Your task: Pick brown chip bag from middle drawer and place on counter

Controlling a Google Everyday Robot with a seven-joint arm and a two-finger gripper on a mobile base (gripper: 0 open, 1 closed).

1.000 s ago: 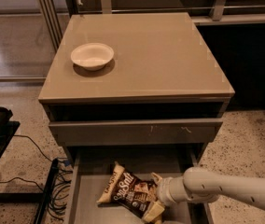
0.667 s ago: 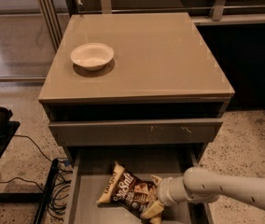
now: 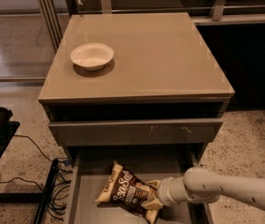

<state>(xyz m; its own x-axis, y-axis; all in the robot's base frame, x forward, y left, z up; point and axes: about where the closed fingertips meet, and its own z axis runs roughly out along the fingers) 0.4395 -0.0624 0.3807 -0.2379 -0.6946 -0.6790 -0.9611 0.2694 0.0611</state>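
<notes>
The brown chip bag (image 3: 123, 194) lies flat on the bottom of the open middle drawer (image 3: 88, 204), tilted, with its white lettering facing up. My gripper (image 3: 152, 199) reaches in from the right on a white arm (image 3: 226, 190). It sits at the bag's right end, with one tan finger above the bag and one below it, closing on that end. The bag still rests on the drawer bottom. The counter (image 3: 170, 55) is the glossy taupe top of the cabinet above.
A white bowl (image 3: 92, 56) stands on the counter's left side. A closed drawer front with small white scratches (image 3: 137, 130) overhangs the back of the open drawer. Black cables and a dark stand (image 3: 11, 171) lie on the floor to the left.
</notes>
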